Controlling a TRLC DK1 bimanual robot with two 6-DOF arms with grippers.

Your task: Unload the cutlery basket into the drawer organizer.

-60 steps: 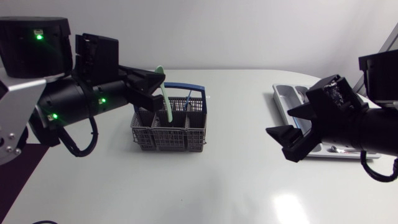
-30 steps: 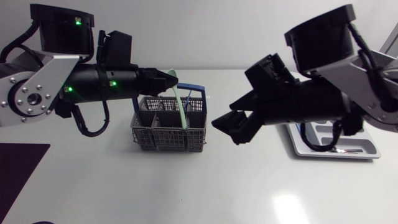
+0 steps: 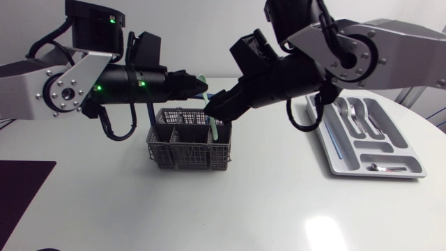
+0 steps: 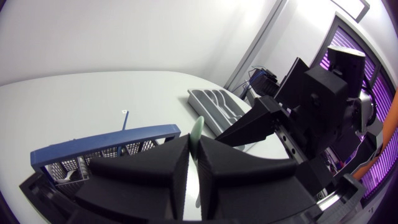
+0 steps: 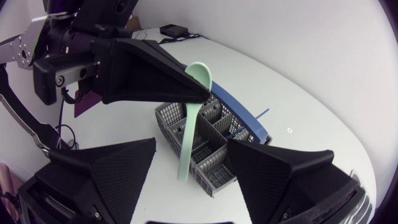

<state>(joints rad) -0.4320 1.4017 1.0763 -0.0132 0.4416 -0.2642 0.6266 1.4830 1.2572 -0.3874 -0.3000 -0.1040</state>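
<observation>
Above the grey wire-mesh cutlery basket (image 3: 188, 148), my left pincer (image 3: 200, 86) pinches a smooth pale-green spoon (image 5: 189, 124); my right pincer (image 5: 191, 148) gapes wide astride its handle.

The right pincer (image 3: 216, 111) is covering part of the green spoon (image 3: 217, 130) from overhead, and whatever's sitting in the basket (image 3: 188, 155) is looking too tiny to tell.

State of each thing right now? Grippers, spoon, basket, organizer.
left gripper: shut on the green spoon, near its bowl.
right gripper: open, fingers either side of the spoon, not touching.
green spoon: held, handle hanging over the basket.
basket: upright.
drawer organizer: flat, partly filled.
</observation>
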